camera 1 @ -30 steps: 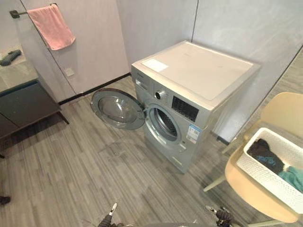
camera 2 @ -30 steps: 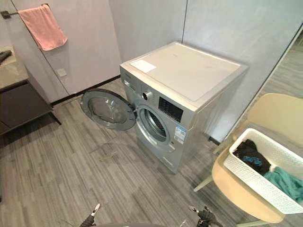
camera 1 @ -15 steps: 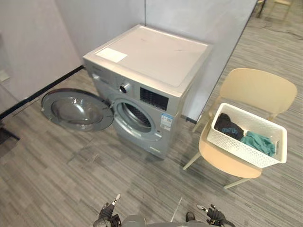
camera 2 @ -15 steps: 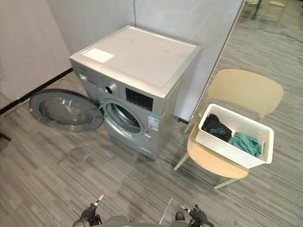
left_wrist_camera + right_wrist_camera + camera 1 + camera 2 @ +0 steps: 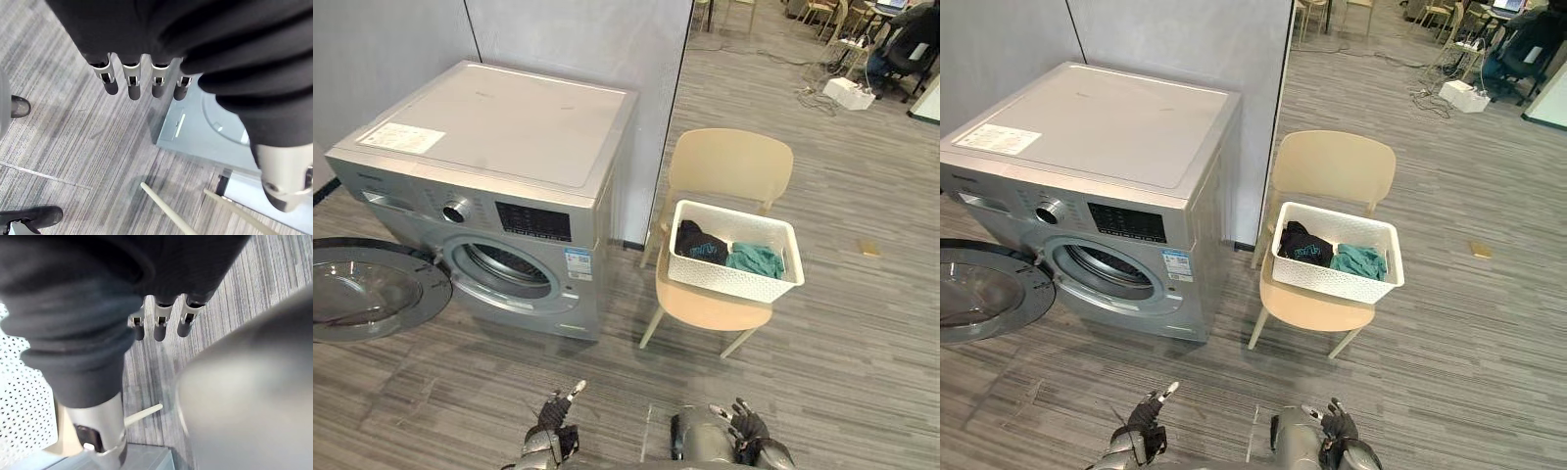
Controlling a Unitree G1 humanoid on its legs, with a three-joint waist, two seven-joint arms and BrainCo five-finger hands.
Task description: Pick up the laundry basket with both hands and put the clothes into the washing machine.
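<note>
A white perforated laundry basket stands on the seat of a beige chair. It holds a black garment and a teal one. Left of the chair is the silver washing machine, its drum mouth uncovered and its round door swung wide to the left. My left hand and right hand hang low at the near edge, well short of the basket. In the wrist views the left fingers and right fingers are relaxed and hold nothing. The basket wall shows past the right thumb.
A grey partition wall rises behind the washer. Cables and a power strip lie on the floor at the back right, and a small tan object lies right of the chair. A dark shoe stands near the left hand.
The camera has swung to the right, so the chair and basket now sit near the middle and the washer at the left. Both hands stay low and hold nothing.
</note>
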